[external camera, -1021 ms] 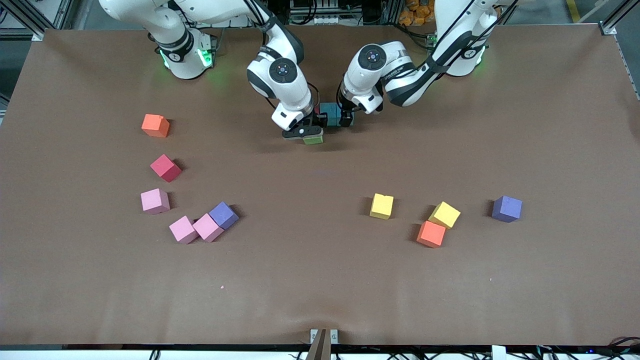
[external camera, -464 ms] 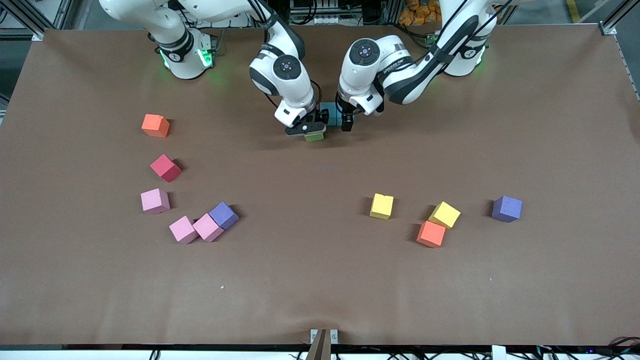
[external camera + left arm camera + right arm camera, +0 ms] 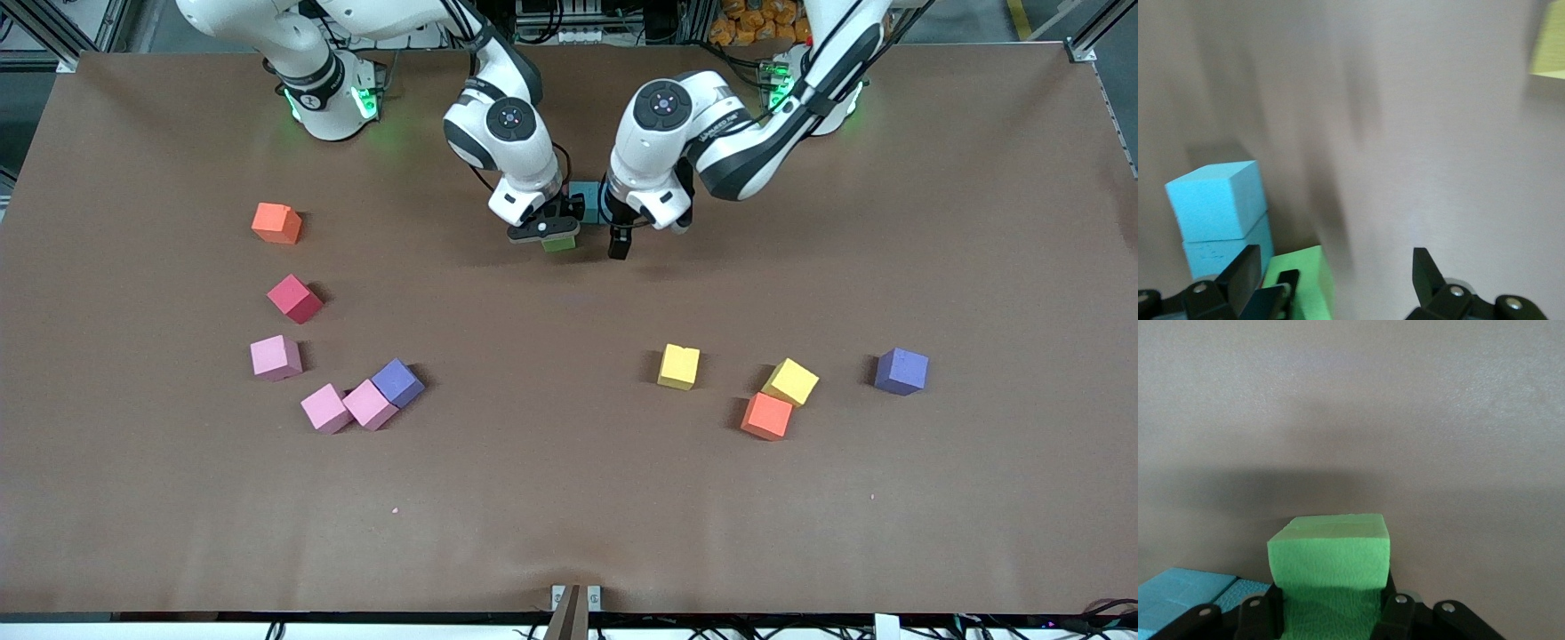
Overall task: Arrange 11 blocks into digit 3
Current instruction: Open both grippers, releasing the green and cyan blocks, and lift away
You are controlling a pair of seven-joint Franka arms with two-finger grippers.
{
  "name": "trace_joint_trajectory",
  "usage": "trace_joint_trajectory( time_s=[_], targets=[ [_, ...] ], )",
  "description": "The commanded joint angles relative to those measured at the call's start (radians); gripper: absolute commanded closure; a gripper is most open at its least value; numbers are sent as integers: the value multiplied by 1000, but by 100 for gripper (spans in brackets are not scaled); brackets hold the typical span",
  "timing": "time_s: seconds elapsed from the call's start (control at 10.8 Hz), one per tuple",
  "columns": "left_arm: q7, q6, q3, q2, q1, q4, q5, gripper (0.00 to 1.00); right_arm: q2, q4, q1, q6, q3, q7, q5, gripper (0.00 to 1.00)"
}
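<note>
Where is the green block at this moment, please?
The green block is clamped in the right gripper near the robots' bases, mid-table, beside the cyan blocks and the open left gripper.

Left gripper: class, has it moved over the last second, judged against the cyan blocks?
Yes. The left gripper, open, has come off the cyan blocks toward the front camera, over bare table.
</note>
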Motion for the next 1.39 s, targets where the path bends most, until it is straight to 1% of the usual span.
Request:
trace_joint_trajectory(
  time_s=[0.0, 0.19, 0.37, 0.56, 0.65, 0.74, 0.84, 0.93, 1.02, 1.11, 1.21, 1.3],
  targets=[
    [184, -84, 16, -2, 22, 74, 16, 0, 29, -6, 11, 9, -5, 53, -25, 63],
    [373, -141, 24, -2, 52, 126, 13, 0, 30, -5, 10, 9, -7, 53, -28, 64],
    [563, -188, 24, 1, 86, 181, 13, 0, 30, -5, 11, 9, -10, 82, -52, 65],
    [736, -237, 25, 17, 105, 253, 12, 0, 36, -5, 11, 9, -10, 141, -122, 65],
    [818, -242, 25, 27, 123, 279, 14, 0, 44, 0, 11, 9, -10, 165, -145, 65],
    [865, -242, 25, 34, 138, 298, 13, 0, 47, 0, 11, 11, -10, 169, -149, 64],
    [896, -242, 25, 65, 151, 325, 19, 0, 45, 0, 10, 9, -10, 171, -149, 55],
    [938, -242, 35, 100, 149, 359, 19, 0, 45, 1, 8, 9, -10, 174, -146, 34],
    [991, -242, 67, 132, 136, 393, 29, 0, 45, 3, 8, 9, -11, 186, -144, 15],
    [1054, -242, 76, 174, 126, 431, 51, 0, 45, 3, 8, 8, -11, 198, -144, 4],
    [1088, -242, 78, 215, 119, 468, 77, 0, 45, 3, 8, 5, -11, 199, -144, 0],
    [1096, -242, 78, 255, 103, 499, 113, 0, 44, 3, 8, 3, -11, 199, -144, 0]
  ],
)
